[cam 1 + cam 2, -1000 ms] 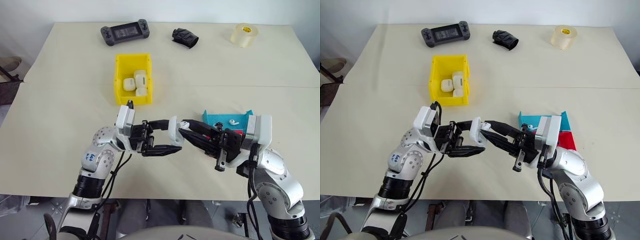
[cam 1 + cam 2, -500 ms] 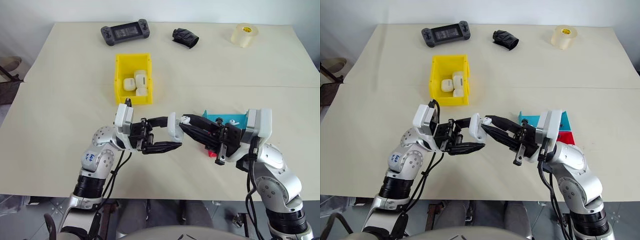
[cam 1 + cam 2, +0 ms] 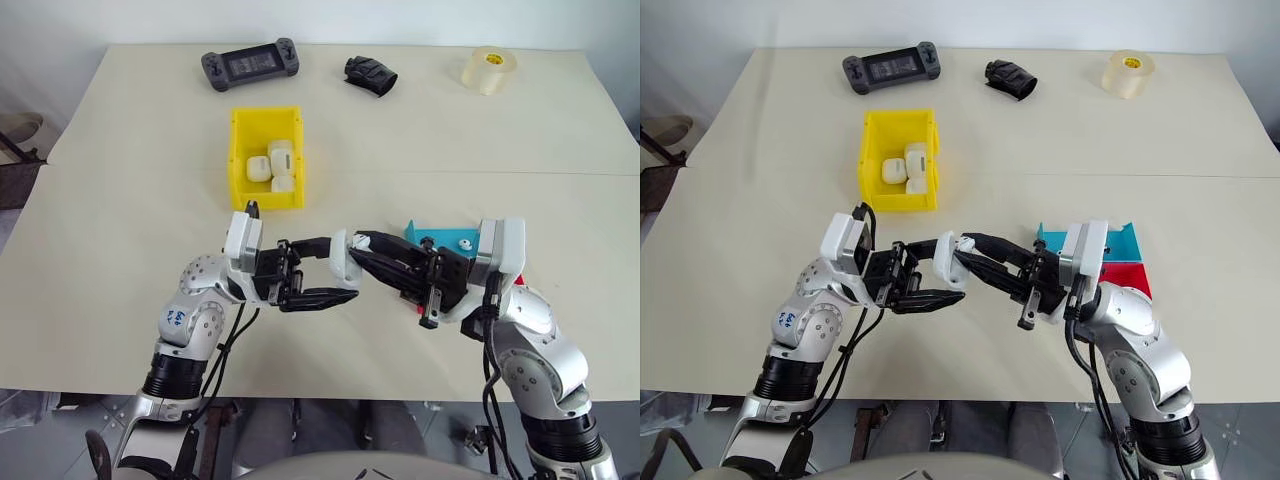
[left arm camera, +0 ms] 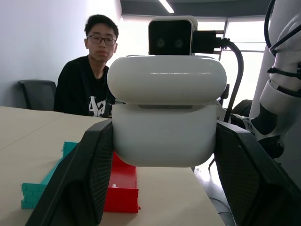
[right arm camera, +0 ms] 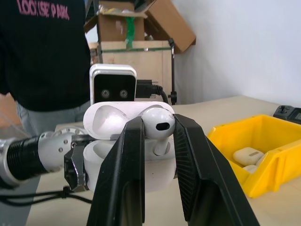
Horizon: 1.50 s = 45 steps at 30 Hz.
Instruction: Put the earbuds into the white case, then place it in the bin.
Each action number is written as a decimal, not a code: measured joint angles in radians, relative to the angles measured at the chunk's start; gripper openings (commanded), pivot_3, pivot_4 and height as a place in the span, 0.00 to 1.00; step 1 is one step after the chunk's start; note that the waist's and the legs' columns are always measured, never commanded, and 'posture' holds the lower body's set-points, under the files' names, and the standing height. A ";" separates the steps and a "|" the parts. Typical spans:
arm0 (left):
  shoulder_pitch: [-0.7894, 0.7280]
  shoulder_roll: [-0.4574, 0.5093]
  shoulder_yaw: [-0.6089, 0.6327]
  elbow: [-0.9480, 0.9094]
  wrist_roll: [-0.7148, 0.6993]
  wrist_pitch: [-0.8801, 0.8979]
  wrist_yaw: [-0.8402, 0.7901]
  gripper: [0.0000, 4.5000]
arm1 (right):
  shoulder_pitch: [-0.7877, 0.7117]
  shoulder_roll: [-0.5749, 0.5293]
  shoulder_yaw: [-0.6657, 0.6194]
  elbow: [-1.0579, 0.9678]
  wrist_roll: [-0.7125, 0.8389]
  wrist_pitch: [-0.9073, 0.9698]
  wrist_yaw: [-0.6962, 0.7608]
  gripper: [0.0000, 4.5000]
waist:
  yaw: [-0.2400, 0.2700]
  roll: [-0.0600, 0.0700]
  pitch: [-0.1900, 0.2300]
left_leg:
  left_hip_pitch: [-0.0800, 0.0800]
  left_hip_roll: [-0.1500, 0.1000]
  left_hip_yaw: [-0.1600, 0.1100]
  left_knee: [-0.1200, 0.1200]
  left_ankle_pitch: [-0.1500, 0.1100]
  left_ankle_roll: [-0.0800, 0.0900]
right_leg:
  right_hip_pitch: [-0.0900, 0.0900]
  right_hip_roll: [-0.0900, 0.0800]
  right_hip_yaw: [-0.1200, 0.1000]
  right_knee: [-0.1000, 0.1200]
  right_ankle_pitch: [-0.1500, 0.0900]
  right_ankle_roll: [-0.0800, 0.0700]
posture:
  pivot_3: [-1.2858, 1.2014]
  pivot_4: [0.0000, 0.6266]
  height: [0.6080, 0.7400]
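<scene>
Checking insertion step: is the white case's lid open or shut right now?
Open. In the right wrist view the white case has its lid flipped up, held by the left gripper, while the right gripper holds an earbud at its mouth.

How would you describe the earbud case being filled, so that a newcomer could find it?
Start at the yellow bin and come toward the near table edge. The white case is held above the table in the left gripper, lid open, unlike the closed cases lying in the bin.

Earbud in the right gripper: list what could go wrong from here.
1. The earbud is pinched by its head just above the open white case; a slight misalignment could jam the stem on the rim.
2. The left gripper holds the case in mid-air over the table; a push could dislodge it.
</scene>
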 measured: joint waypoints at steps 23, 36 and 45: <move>-0.006 -0.023 0.024 -0.004 0.004 -0.025 0.018 0.62 | -0.035 -0.116 -0.077 0.030 0.089 0.137 0.040 0.49 | 0.001 0.000 0.000 | 0.000 0.000 0.000 -0.002 0.000 0.000 | 0.001 0.000 -0.001 -0.005 0.000 0.000 | 0.52 0.24 1.00; -0.006 -0.016 0.034 -0.011 -0.010 -0.051 0.019 0.62 | -0.038 -0.122 -0.105 0.030 0.083 0.178 0.037 0.99 | 0.002 0.000 0.000 | 0.000 0.000 0.000 -0.003 0.000 0.000 | 0.001 0.000 -0.001 -0.005 0.000 0.000 | 0.52 0.24 1.00; 0.030 -0.009 0.044 -0.012 -0.010 -0.079 0.012 0.62 | 0.045 -0.245 -0.281 0.059 0.054 0.149 0.107 0.99 | 0.004 0.000 0.000 | 0.000 0.000 0.000 -0.004 0.000 0.000 | 0.002 0.000 -0.002 -0.006 0.000 0.000 | 0.52 0.24 1.00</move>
